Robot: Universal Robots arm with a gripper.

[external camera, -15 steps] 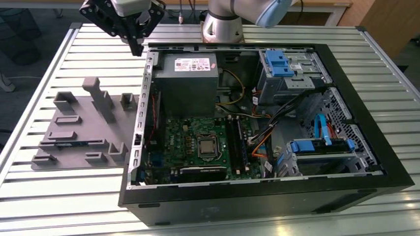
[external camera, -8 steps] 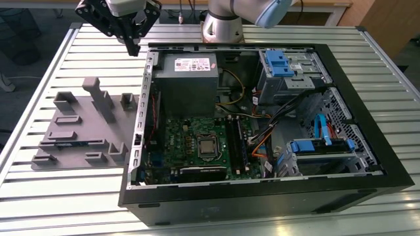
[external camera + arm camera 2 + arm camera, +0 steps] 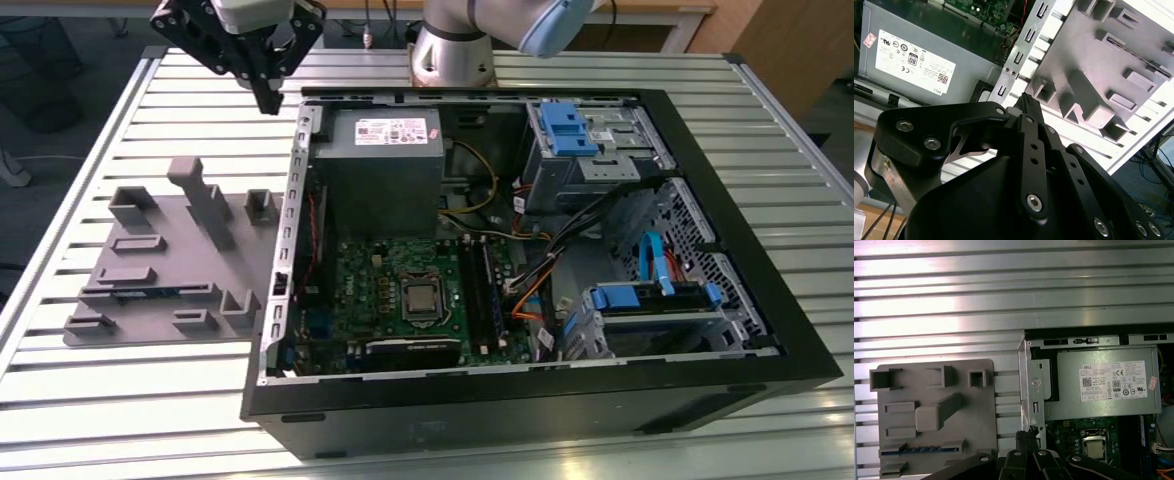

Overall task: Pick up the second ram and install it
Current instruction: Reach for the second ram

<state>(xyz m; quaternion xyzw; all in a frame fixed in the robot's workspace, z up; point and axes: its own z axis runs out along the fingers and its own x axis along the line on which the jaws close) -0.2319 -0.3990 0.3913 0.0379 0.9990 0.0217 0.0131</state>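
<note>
One slatted metal table (image 3: 107, 420) carries everything; its slats run from the exterior view's left to its right.

Open computer case (image 3: 534, 400) lies on its side. Inside: grey power supply (image 3: 380, 170) at the far end, green motherboard (image 3: 387, 290) nearer the camera.

Grey holder tray (image 3: 147, 240) sits flat on the slats just beside the case's wall, on the exterior view's left. Bare slats lie open past the tray's other three edges. Raised blocks and posts stand over much of the tray.

Gripper (image 3: 271, 98) hangs over the table beyond the tray's far edge, near the case's far corner and well apart from the stick. Jaws look pressed together with nothing between them, judging by both wrist views (image 3: 1026, 100) (image 3: 1026, 436); the fingertips are partly hidden by the gripper body, so this is a probable reading.

The second ram (image 3: 144, 293) rests in a long slot near the tray's near edge. In the first wrist view it (image 3: 918, 449) shows as a thin blue strip with small dark chips. Its long axis runs parallel to the slats, with its ends pointing to the exterior view's left and right. Low blocks sit close on both long sides. The space above the slot is open.
</note>
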